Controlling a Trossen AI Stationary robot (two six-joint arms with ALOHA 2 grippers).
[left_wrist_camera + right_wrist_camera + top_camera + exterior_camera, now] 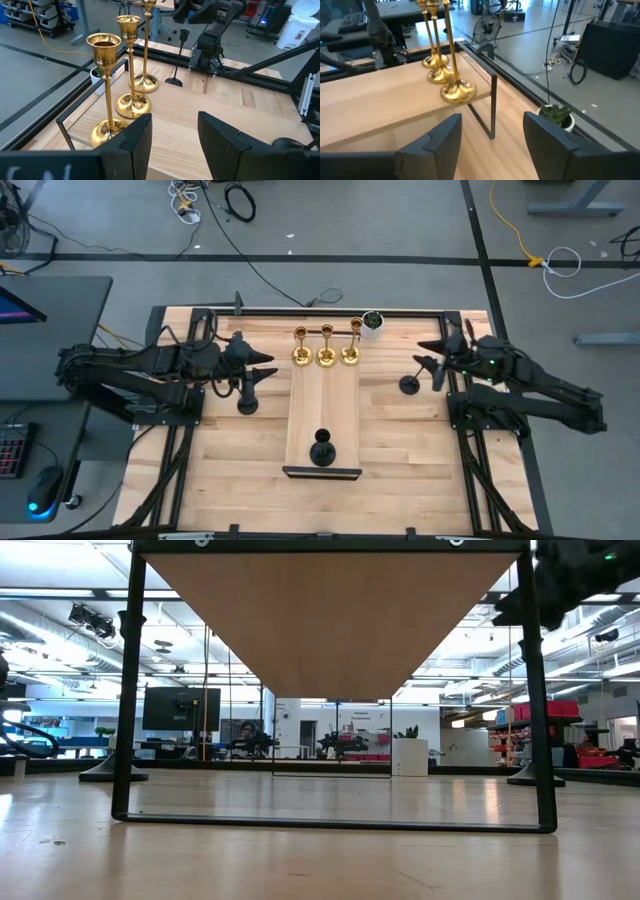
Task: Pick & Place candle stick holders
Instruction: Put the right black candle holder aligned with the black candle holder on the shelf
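Note:
Three gold candle stick holders (326, 356) stand by their round bases in a row at the far end of a raised wooden shelf (320, 405). They also show in the left wrist view (107, 85) and the right wrist view (456, 90). One black holder (322, 450) stands at the shelf's near end. A second black holder (247, 402) stands on the table left of the shelf, a third (409, 385) on the table to its right. My left gripper (262, 367) is open and empty beside the shelf's left edge. My right gripper (430, 356) is open and empty right of the shelf.
A small white pot with a green plant (372, 323) stands at the far edge, right of the gold holders, and shows in the right wrist view (557, 116). The shelf stands on a thin black metal frame (130, 690). Black rails run along the table's edges.

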